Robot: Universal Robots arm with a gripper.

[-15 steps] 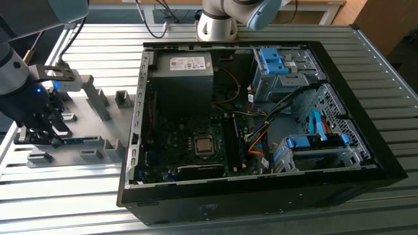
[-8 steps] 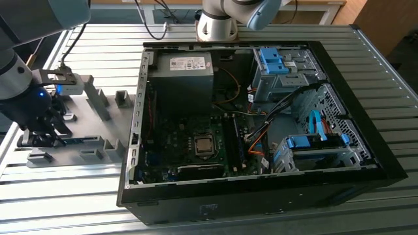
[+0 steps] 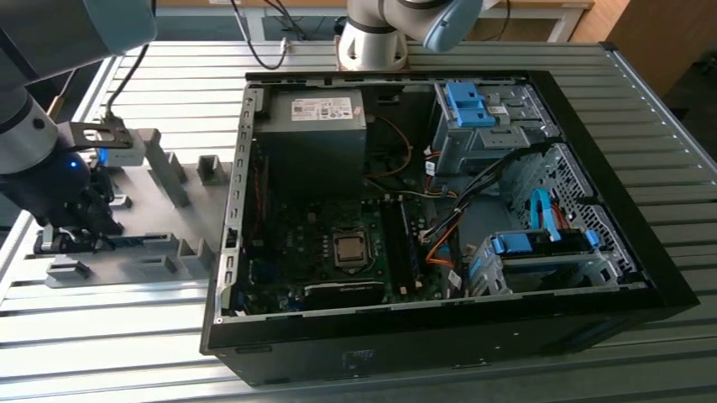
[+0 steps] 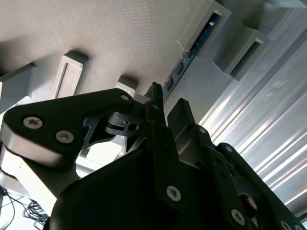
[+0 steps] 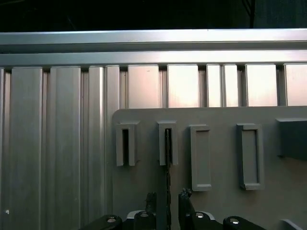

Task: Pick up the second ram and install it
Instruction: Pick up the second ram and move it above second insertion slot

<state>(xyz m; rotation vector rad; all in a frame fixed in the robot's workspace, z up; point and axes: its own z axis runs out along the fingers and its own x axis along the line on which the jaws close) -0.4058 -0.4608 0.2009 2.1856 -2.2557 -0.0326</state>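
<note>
First wrist view: claw point(image 5: 168, 195) released, straddling the ram stick point(image 5: 168, 172) without contact. Stick stands on edge in the holder plate point(image 5: 220, 206), near the table point(image 3: 168, 75) edge. Not lifted; fitting into the computer case point(image 3: 392, 336) outstanding.

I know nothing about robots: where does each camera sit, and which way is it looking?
Exterior view: off the arm, looking down on the open black computer case and flat grey plastic holder plate; the grey robot arm shows at the exterior view's left.
First wrist view: on the wrist, facing the holder plate; the end effector straddles the thin bluish-green ram stick.
Second wrist view: on the wrist, looking slantwise past the end effector at that stick.
Both wrist views share end effector, stick, plate.
</note>
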